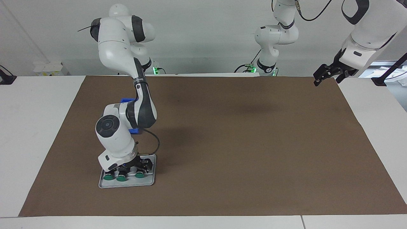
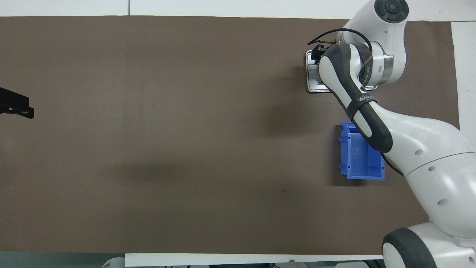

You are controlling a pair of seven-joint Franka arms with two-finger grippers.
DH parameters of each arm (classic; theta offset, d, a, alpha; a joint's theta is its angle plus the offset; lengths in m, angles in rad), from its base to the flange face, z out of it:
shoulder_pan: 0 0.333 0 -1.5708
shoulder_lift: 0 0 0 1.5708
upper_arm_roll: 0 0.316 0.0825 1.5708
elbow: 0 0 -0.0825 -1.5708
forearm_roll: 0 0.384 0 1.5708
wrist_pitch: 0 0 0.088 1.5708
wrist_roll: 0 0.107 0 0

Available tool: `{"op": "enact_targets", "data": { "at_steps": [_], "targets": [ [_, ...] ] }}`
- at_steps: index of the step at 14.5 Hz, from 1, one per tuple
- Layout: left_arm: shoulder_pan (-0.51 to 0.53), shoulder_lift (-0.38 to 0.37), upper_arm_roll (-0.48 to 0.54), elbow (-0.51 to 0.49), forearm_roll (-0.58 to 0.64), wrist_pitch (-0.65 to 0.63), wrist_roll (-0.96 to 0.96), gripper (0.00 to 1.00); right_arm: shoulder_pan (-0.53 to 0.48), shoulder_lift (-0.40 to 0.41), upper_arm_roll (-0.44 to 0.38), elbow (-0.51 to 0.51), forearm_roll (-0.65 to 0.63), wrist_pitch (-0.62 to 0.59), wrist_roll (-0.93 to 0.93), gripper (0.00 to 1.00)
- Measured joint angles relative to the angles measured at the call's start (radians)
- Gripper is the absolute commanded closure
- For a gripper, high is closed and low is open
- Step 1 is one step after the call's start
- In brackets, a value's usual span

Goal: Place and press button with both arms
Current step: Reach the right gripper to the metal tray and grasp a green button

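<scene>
Three buttons with green caps [image 1: 120,179] stand in a row on a small grey tray [image 1: 149,183], on the part of the mat farthest from the robots, toward the right arm's end. My right gripper [image 1: 136,166] is down on the tray, right at the buttons' bodies, and the wrist hides how it meets them. In the overhead view the right arm covers nearly all of the tray [image 2: 311,88] and every button. My left gripper [image 1: 325,75] waits open and empty in the air over the mat's corner at the left arm's end; its tip [image 2: 16,106] shows at the overhead view's edge.
A blue open bin [image 2: 362,160] sits on the brown mat [image 1: 241,143] between the tray and the right arm's base, partly under the forearm. White table shows around the mat.
</scene>
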Motion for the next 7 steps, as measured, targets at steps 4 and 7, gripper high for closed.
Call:
{"op": "enact_targets", "data": {
  "at_steps": [4,7],
  "targets": [
    [0.000,0.000,0.000,0.000,0.000,0.000,0.000,0.00,0.003,0.000,0.001,-0.011,0.001,0.002,-0.003,0.18],
    [0.000,-0.001,0.000,0.000,0.000,0.000,0.000,0.00,0.004,0.001,0.001,-0.048,0.001,0.021,-0.007,0.25]
  ]
}}
